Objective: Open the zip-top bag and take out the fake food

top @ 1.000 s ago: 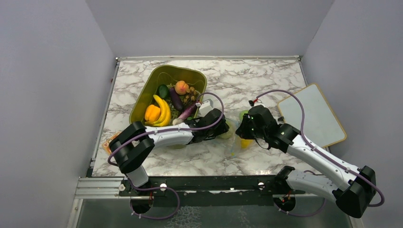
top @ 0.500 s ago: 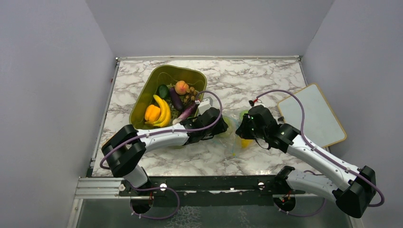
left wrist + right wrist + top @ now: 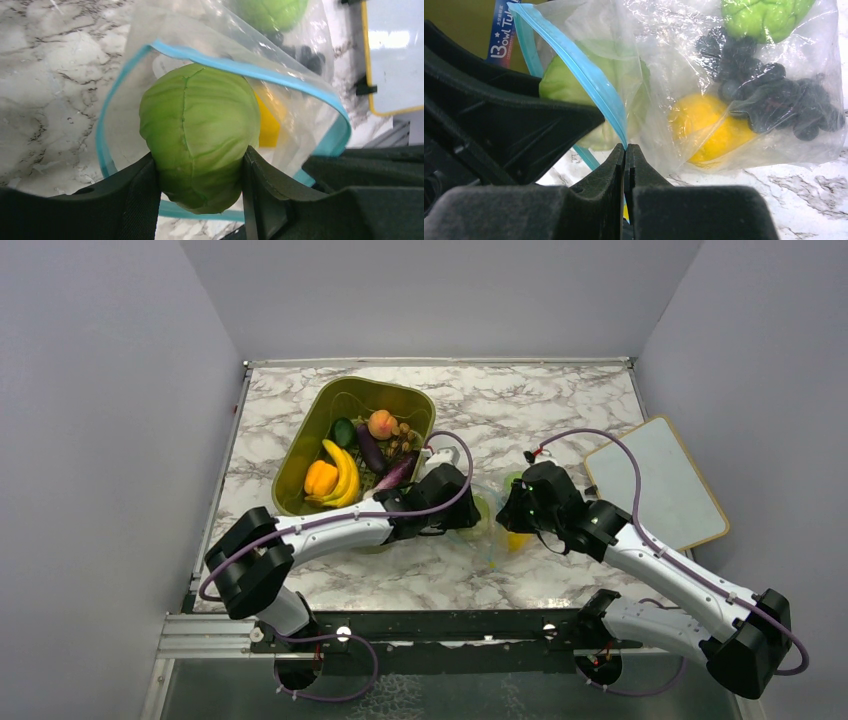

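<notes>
**kip:** ok whats in what rn?

**dov:** two containers. First is the olive-green tub [image 3: 312, 430], far-left on the marble table [image 3: 560, 410]. It's got a banana bunch [image 3: 343, 472], orange bell pepper [image 3: 320, 478], peach [image 3: 380, 424] and dark eggplant [image 3: 370, 448], plus a dark green pc and a pinkish-purple one I cant ID. Then the zip-top bag [image 3: 674, 65], clear w/ a blue zipper strip [image 3: 584, 75], lying on the table btw the two grippers, just right of the tub. Inside are a bumpy light green piece [image 3: 764, 17], a dark grape bunch [image 3: 774, 90] and a yellow fruit [image 3: 709, 130].

**kip:** and the cabbage?

**dov:** green cabbage [image 3: 200, 135] sits right in the bag's mouth, strip looping round it. The left gripper [image 3: 200, 172] has hold of it, jaws abt halfway apart w/ one finger pressed on each side.

**kip:** right one?

**dov:** right gripper [image 3: 625, 150] is pinched fully together on the zipper strip, at one lip of the mouth.

**kip:** which way's the bag pointing?

**dov:** mouth faces the left gripper & tub, and the closed bottom points away, toward the whiteboard [image 3: 655, 480] side. So the long axis runs roughly left–right across the table. From the top cam the grippers hide most of it tho, so cant be exact.
</notes>
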